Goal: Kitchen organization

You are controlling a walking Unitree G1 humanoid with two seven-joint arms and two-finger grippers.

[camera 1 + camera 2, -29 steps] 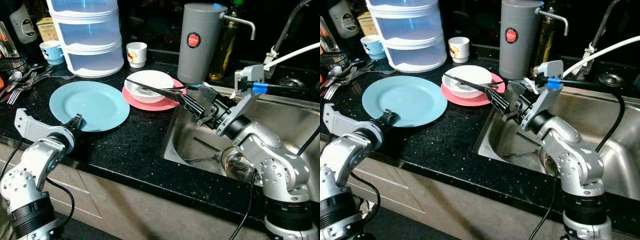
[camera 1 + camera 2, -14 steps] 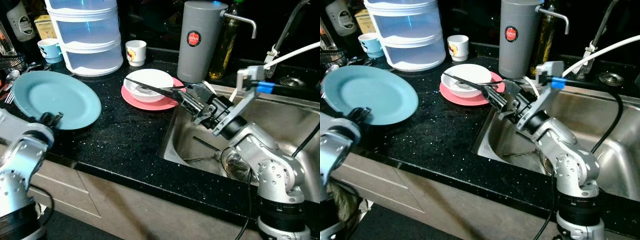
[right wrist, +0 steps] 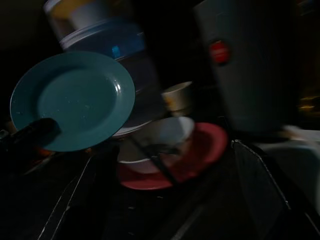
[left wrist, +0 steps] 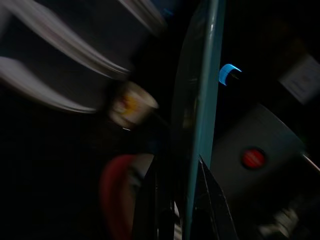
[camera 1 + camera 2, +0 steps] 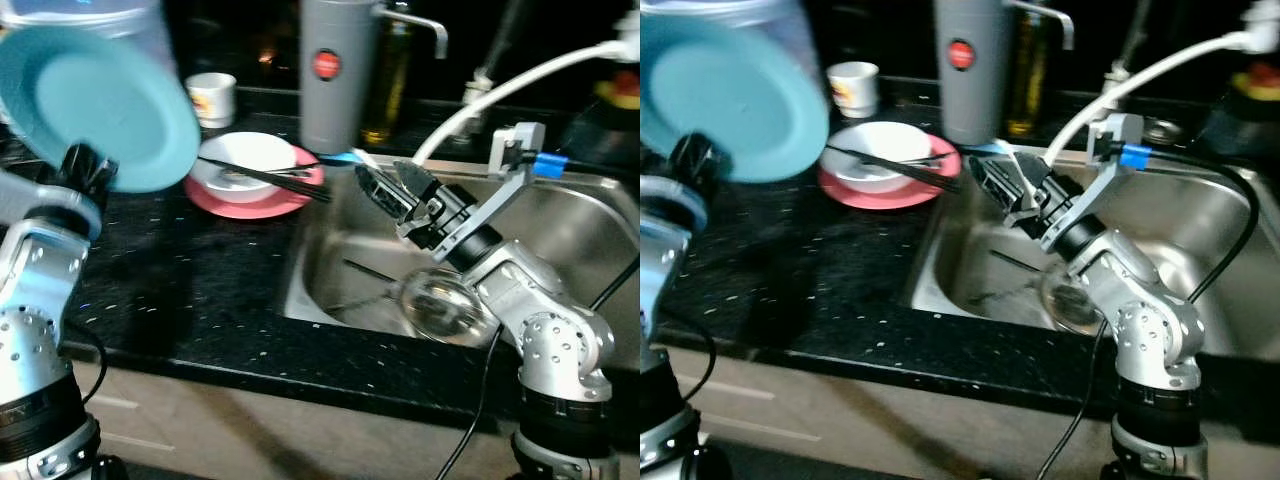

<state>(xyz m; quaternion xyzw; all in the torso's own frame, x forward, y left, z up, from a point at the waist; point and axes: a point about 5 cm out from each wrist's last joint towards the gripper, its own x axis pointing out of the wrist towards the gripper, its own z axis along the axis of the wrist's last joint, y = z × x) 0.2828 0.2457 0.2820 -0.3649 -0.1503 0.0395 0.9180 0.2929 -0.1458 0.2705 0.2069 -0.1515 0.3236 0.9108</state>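
The left gripper (image 5: 88,165) holds the round teal plastic plate (image 5: 95,105) by its lower rim, clamped between its fingers, tilted above the black speckled surface (image 5: 190,290). The right gripper (image 5: 385,190) hovers over the steel sink (image 5: 330,265), fingers spread apart.

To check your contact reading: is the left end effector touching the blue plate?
Touching. In the left wrist view the left end effector has its black fingers closed on either face of the blue plate's edge, held up off the counter.

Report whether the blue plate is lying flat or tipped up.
Tipped up. The blue plate is off the counter, held at its lower edge by the left claw, its face turned towards the camera.
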